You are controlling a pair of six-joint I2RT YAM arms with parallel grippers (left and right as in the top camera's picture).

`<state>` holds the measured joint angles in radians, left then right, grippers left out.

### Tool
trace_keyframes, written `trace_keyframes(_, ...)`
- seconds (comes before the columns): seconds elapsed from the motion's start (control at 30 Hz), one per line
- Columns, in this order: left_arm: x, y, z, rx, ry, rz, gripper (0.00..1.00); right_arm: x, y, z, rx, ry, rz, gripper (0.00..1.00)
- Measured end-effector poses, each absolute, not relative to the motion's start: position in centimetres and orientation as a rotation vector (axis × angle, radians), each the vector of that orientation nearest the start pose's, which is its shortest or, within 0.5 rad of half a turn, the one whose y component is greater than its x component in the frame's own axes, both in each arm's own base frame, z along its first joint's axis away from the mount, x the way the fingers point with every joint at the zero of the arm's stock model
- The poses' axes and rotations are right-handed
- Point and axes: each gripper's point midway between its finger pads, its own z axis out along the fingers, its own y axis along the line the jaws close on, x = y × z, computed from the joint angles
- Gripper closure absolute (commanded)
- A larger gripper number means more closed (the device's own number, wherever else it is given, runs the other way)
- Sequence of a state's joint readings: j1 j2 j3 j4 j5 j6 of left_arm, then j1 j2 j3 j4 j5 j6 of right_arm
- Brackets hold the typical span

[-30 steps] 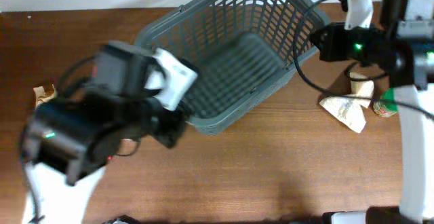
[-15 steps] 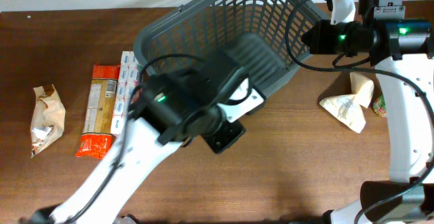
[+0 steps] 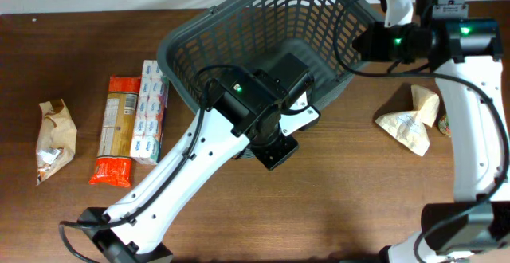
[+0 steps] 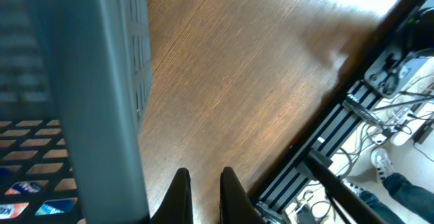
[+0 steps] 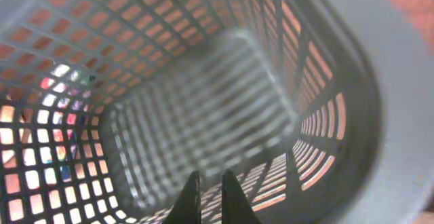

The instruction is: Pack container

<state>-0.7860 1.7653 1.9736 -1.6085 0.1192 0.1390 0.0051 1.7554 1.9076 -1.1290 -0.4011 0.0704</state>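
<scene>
The dark grey lattice basket (image 3: 209,33) stands at the table's far middle and looks empty. My left gripper (image 4: 203,183) is shut with nothing between its fingers. It hangs over the bare table just outside the basket's front wall (image 4: 88,81), seen from overhead at the basket's near edge (image 3: 272,145). My right gripper (image 5: 210,180) is shut and empty. It points into the basket (image 5: 203,108) from its right rim, seen from overhead at that rim (image 3: 368,44).
On the left lie a crumpled brown paper bag (image 3: 54,139), an orange packet (image 3: 114,139) and a white-and-blue pack (image 3: 147,111). On the right lies a cream wrapped bag (image 3: 410,123), with a green-lidded jar (image 3: 445,124) partly behind my right arm.
My left arm has shifted a little right at the basket's front edge, uncovering the groceries on the left. My right arm has shifted slightly left at the basket's rim.
</scene>
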Motion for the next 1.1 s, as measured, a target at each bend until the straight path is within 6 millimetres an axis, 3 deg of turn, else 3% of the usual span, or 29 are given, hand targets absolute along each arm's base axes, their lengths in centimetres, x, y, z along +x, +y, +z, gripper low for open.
trace_keyframes(0.23,23.1,-24.0,22.5,1.369,2.71,-0.092,0.98,42.7,6.9,26.4,-0.059,2.575,0.551,0.96)
trace_keyframes(0.77,27.1,-19.8,22.0,1.162,2.785,0.005,0.98,37.7,6.3,24.3,-0.055,2.803,0.52,0.96)
trace_keyframes(0.97,28.1,-18.3,22.0,1.085,2.818,0.011,0.98,37.9,6.2,24.3,-0.062,2.795,0.513,0.96)
trace_keyframes(1.1,27.0,-17.0,22.0,1.062,2.892,0.034,0.98,39.2,6.2,25.7,-0.079,2.72,0.495,0.96)
